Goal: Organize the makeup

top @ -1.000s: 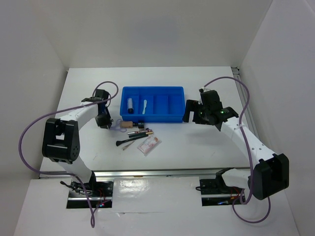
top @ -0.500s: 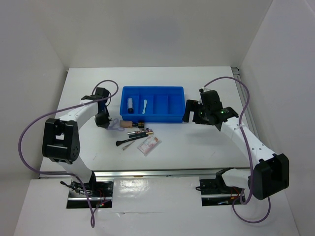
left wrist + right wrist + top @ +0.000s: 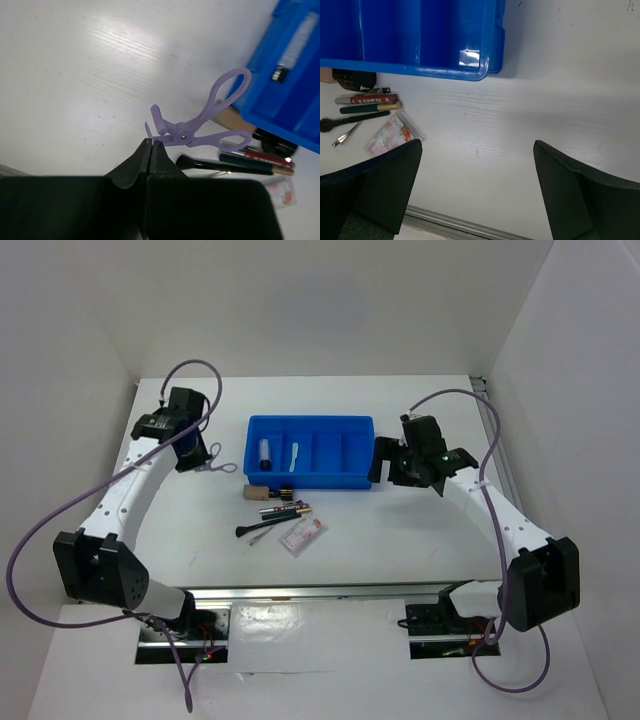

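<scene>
From above, the left gripper (image 3: 203, 457) has risen at the left of the blue divided plastic tray (image 3: 310, 421), lifting the pale lilac scissor-shaped plastic piece (image 3: 217, 466) off the white table (image 3: 400, 530). Its wrist view shows the jaws pressed together on the piece's tip. In the right wrist view the right gripper (image 3: 477, 182) is spread wide and holds nothing; placing the piece in the tray seems next.

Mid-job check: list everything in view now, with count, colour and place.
blue divided plastic tray: one, mid-table.
clear tube with dark cap: one, leftmost tray compartment.
white slim piece: one, second compartment.
tan stub with black end: one, before tray.
slim pencils: two seen, red-silver, green-gold, beside stub.
black-tipped brush: one, nearer than pencils.
small metal clip: one, silver, by brush.
pinkish clear packet: one, right of brush.
lilac scissor-shaped plastic piece: one, in left gripper.
left gripper: shut on it.
right gripper: open, right of tray.
</scene>
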You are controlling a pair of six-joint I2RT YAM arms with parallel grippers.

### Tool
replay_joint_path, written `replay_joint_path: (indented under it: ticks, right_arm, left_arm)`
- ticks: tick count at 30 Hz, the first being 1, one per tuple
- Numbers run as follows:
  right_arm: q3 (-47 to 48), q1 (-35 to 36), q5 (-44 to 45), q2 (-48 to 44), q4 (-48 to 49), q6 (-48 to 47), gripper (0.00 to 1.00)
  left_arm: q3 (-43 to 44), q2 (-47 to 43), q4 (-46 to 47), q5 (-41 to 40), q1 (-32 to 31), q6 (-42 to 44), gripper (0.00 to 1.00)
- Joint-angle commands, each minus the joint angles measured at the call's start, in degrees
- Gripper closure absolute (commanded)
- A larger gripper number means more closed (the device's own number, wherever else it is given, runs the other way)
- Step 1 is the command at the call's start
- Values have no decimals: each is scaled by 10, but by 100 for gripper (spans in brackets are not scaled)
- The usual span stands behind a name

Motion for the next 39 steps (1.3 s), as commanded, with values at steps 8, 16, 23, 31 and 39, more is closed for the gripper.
replay_joint_path:
  ticks: [8,16,23,31,39]
  right_arm:
    - [34,-2,42,-7,-13,31,0]
    - [22,-7,100,-41,-43,54,0]
    - [22,-7,100,-21,-56,59,0]
    - [22,-7,94,-10,-50,60,0]
    - [22,-7,94,-10,-50,65,0]
  left_arm:
    - [224,128,40,52,-134,-32,100]
    - [426,350,-27,-25,-191,-21,100]
    - [416,391,-16,-58,-197,-3,100]
    - [373,386,0,-78,-202,-3,100]
    - [380,391,6,-91,-208,-3,100]
